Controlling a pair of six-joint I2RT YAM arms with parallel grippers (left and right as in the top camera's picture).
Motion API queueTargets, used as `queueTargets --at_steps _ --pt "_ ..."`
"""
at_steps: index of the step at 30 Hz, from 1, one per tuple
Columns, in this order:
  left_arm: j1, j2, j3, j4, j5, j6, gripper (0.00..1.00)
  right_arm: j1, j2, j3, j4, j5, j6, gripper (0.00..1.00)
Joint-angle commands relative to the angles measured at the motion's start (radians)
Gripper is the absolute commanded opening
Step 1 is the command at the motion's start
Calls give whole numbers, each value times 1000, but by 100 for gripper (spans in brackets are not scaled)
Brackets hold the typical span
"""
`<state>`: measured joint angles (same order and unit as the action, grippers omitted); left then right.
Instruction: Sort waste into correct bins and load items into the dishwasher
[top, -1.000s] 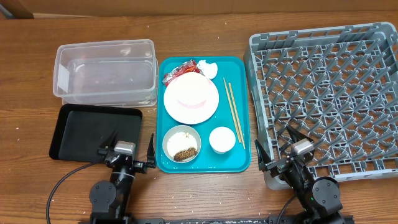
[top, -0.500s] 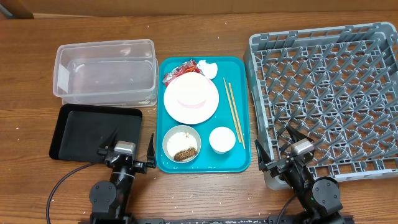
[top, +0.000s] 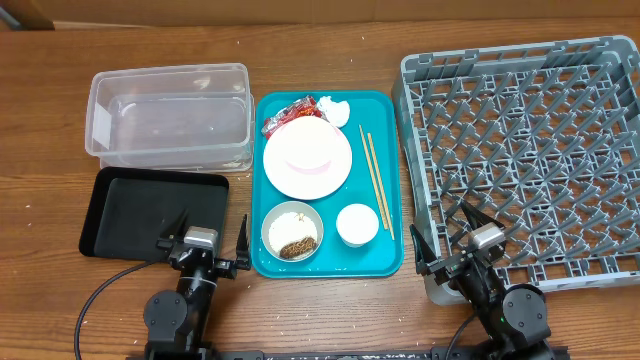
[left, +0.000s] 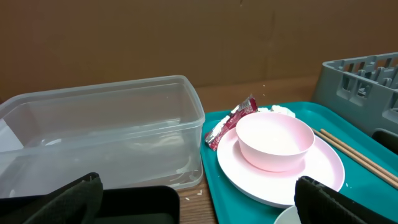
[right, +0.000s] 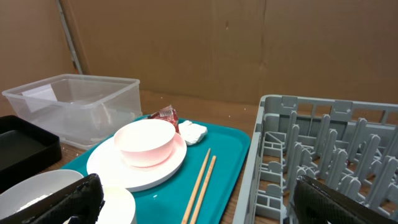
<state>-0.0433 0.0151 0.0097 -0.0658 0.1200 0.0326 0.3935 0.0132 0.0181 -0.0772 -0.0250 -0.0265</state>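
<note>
Clear glossy plastic tub (top: 168, 115), shiny red foil wrapper (top: 283, 115), matt grey plastic rack (top: 525, 150), wooden chopsticks (top: 375, 180)

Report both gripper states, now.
Left gripper: open, holding nothing.
Right gripper: open, holding nothing.

This is looking like a robot test bench in a lab rather than a home kitchen. A plain wooden table (top: 50, 120) is carrying everything, and brown cardboard sheets (left: 155, 37) are standing behind it as a wall (both wrist views are showing them). In the overhead view, the left arm (top: 185, 300) is sitting at 7 o'clock and the right arm (top: 505, 312) at 5 o'clock on the table's near edge, with a black cable (top: 103, 288) trailing from the left one. A grey dish rack (top: 520, 150) at 3 o'clock is standing directly on the wood, and a teal tray (top: 385, 120) is lying at the centre.
</note>
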Motion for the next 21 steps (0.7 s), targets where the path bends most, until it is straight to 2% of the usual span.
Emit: queueTargets --at_steps 1,9,13,16,18,21 --pt "3 -10 -5 1 3 -6 100 5 -7 -10 3 9 0 100" --pt "3 -10 -5 0 14 -17 100 5 -6 -10 -6 5 0 100" --pt "3 -10 -5 1 17 -132 100 5 -6 -10 -2 -27 0 100" --pt "3 -10 -5 16 84 -222 100 5 -6 -10 18 -117 0 100" --pt "3 -10 -5 36 170 -232 100 5 -6 -9 37 -180 4 100" --pt "3 -10 1 79 277 -239 100 5 -6 13 40 -205 92 100"
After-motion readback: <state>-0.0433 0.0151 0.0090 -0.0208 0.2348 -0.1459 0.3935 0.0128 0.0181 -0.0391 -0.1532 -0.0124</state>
